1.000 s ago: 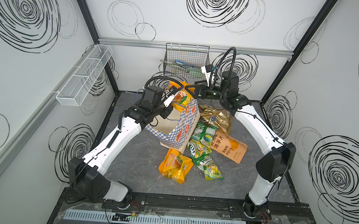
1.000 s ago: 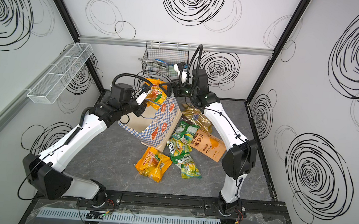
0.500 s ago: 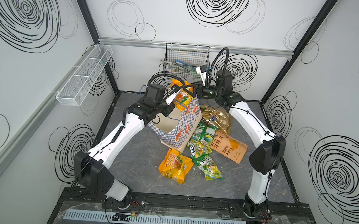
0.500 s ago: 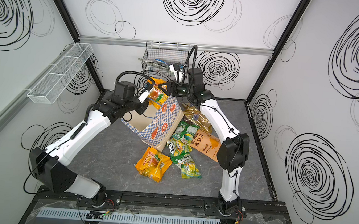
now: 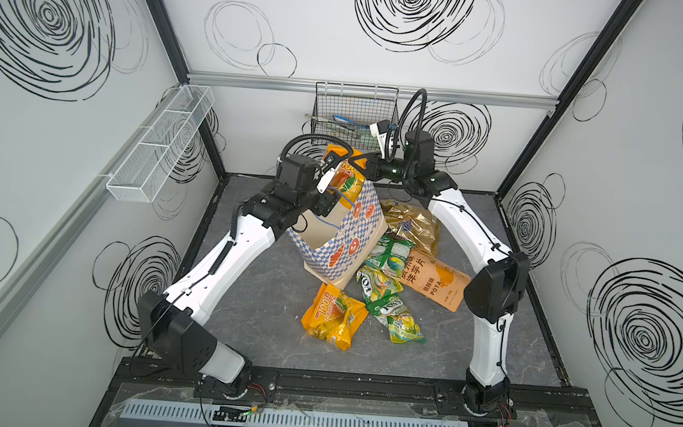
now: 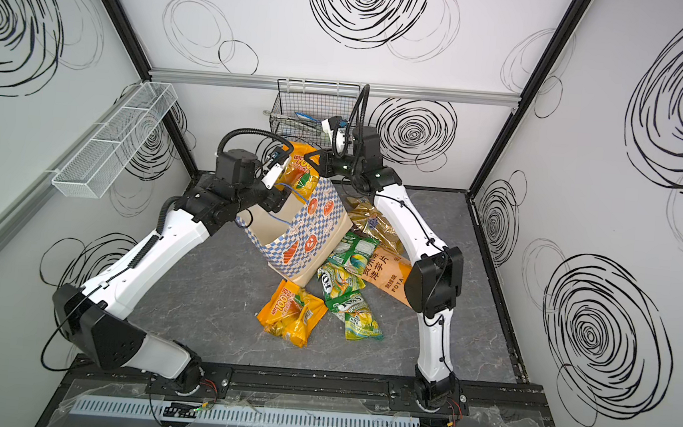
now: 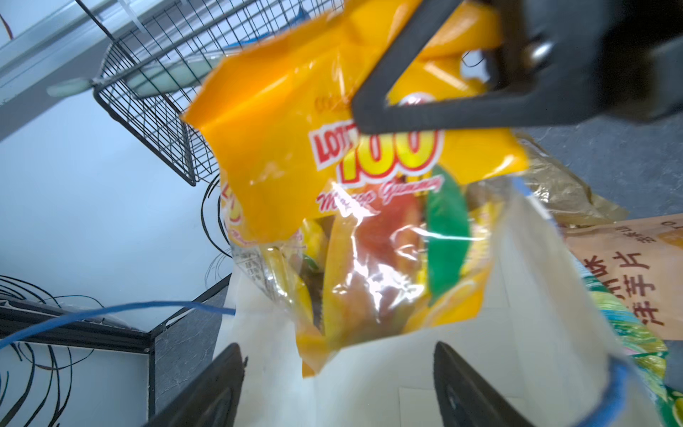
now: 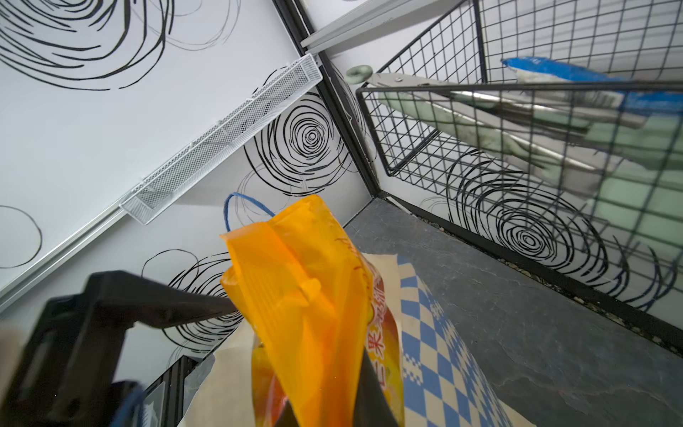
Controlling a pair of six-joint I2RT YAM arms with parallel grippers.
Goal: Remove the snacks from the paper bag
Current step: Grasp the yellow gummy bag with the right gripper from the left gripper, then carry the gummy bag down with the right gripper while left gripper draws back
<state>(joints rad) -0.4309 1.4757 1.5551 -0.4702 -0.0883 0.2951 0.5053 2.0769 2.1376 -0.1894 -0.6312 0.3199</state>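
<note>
Right gripper point(image 5: 359, 166) is clamped tight on the top seal of a yellow-orange "100" pack point(image 7: 369, 185). The pack hangs from it, upper half above the mouth of the paper bag point(image 5: 351, 232), bottom edge dipping inside the rim. The bag stands tilted on the table point(image 5: 266, 300).

Left gripper point(image 7: 338, 351) sits just below the pack at the bag's mouth, jaws wide apart, holding nothing. Whether it touches the paper I can't tell.

The pack looks light, with glossy crinkly film and soft lumpy contents. It is probably slippery on the belly, so the flat crimped seal is the sensible pinch spot, and that is where it's taken. It likely swings and could catch the blue cord handle point(image 7: 111, 310).

Already out on the table beside the bag are another 100 packet point(image 5: 334, 316), green-yellow packs point(image 5: 386, 305), an orange-tan pouch point(image 5: 434, 280) and a gold foil pack point(image 5: 412, 224).
</note>
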